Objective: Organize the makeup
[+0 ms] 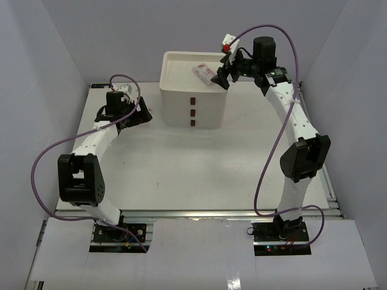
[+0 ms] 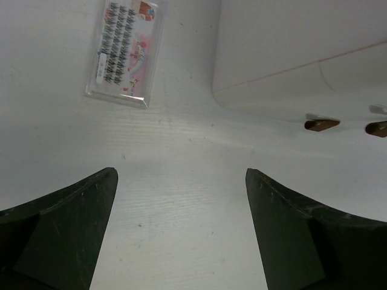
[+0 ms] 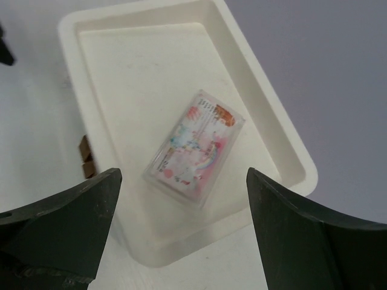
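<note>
My right tool (image 3: 182,174) hangs spread wide and empty over the recessed top of the white drawer box (image 1: 181,99), in the upper middle of the overhead view. One clear packet with pink contents (image 3: 195,148) lies flat in that recess, below the gap between my fingers. It sits nearer the right rim (image 3: 287,142), with bare floor to its upper left. My left tool (image 2: 180,174) is also wide and empty, low over the counter (image 2: 181,205) left of the box. A second clear packet (image 2: 126,51) lies at that view's upper left, apart from the box corner, with bare counter between.
</note>
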`<state>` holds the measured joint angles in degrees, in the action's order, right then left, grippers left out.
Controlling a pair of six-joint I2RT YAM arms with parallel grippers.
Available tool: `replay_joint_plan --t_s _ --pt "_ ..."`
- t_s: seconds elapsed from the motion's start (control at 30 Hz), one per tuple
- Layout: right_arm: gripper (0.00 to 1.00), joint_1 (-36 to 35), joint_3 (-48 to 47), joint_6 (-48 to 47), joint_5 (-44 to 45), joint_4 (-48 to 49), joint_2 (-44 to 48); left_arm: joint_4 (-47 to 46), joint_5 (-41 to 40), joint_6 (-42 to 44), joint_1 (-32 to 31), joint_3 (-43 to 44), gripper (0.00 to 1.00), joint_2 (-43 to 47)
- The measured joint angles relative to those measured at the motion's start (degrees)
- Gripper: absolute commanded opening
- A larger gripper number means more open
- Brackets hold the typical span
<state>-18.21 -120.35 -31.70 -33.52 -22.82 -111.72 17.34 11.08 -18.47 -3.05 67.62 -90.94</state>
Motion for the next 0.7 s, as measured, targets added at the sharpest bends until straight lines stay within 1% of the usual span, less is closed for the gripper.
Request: replay_joint_plan --t_s 0.07,0.13,0.27,0.43,0.6,0.7 --pt "0.94 2.24 3.26 0.35 -7.4 -1.01 3.18 -0.24 -0.9 2.14 0.0 2.2 0.98 -3.36" --pt "0.94 4.67 7.63 0.36 -12.73 -1.39 7.02 -0.5 -1.66 4.06 0.0 4.56 0.98 -7.1" --pt "0.93 8.39 16.16 -0.02 -18.4 -2.32 13.88 -0.64 -3.31 6.27 0.0 10.18 0.98 -15.2" --pt "0.92 10.16 23.09 -0.18 -20.76 -2.74 17.04 -0.69 -5.87 7.19 0.0 17.62 0.97 -24.85" --pt "0.91 11.06 28.12 -0.08 -21.05 -3.12 17.6 -0.16 -7.66 7.27 -0.09 22.92 0.97 -30.59" --pt "0.91 11.16 29.51 0.06 -21.06 -3.22 17.64 -0.16 -8.71 7.32 -0.37 25.21 0.97 -32.85"
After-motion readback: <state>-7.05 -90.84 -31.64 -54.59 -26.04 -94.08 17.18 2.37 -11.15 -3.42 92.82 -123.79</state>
